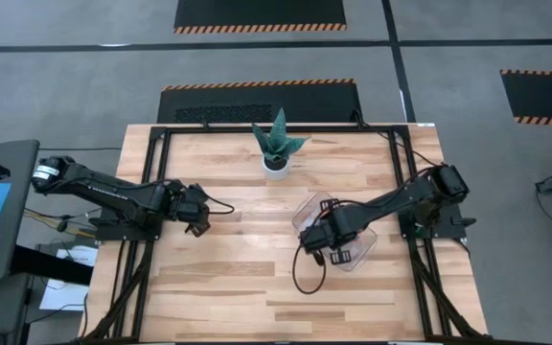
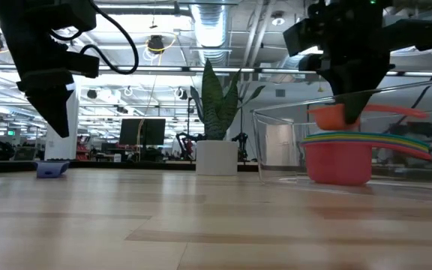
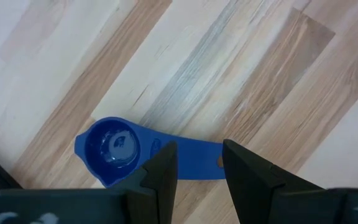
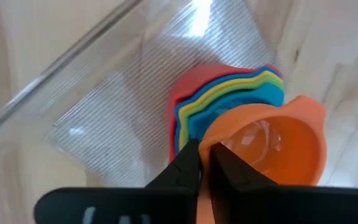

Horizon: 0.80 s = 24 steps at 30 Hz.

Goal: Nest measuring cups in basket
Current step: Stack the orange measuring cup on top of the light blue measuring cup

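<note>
Several nested measuring cups, red outermost (image 4: 185, 102), stand on the floor of the clear basket (image 4: 123, 93) at the table's right. Just above that stack (image 2: 340, 161) an orange cup (image 4: 272, 146) is held by my right gripper (image 4: 207, 163). Whether its bottom touches the stack, I cannot tell. At the table's left a dark blue cup (image 3: 110, 149) lies on the wood with its bowl up. My left gripper (image 3: 197, 167) is open and hangs above it (image 2: 51, 97), its fingers to either side of the cup's flat handle (image 3: 194, 163) without touching. My right gripper pinches the orange cup's rim (image 4: 211, 138) between its two fingers, one finger (image 4: 229, 163) inside the bowl and the other outside. The fingers come from above, pointing down. The cup sits bowl up over the stack, its handle (image 2: 403, 111) sticking out sideways.
A white pot with a spiky green plant (image 1: 278, 149) stands at the table's far middle. The basket (image 1: 312, 203) lies under my right arm a little right of the table's middle. Bare wood stretches between the two arms and along the near edge.
</note>
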{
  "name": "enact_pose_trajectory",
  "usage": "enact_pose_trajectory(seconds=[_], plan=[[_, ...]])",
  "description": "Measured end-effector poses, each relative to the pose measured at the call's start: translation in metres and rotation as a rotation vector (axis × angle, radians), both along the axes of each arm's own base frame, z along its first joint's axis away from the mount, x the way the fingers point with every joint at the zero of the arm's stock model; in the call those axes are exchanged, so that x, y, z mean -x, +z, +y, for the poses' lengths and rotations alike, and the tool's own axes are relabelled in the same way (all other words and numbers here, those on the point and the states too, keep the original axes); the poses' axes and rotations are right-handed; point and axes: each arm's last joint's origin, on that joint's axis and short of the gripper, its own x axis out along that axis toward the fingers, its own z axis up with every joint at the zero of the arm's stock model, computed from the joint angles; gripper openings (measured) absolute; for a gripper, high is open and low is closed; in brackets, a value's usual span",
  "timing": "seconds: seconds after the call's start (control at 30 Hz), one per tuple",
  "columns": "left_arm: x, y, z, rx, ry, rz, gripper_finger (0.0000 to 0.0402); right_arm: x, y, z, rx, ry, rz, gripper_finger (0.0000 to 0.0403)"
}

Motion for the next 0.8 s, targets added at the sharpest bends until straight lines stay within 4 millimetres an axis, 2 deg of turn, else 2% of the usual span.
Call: enact_pose_trajectory(seconds=[0.47,0.8], plan=[[0.0,0.0001,0.0002,-0.007,0.001,-0.001,0.0116,0.0007,-0.0001,0.002,-0.01,0.008,0.004,0.0062],[0.0,0.0001,0.0002,-0.005,0.009,-0.004,0.0116,0.0005,-0.0003,0.0017,-0.008,0.007,0.005,0.0133]])
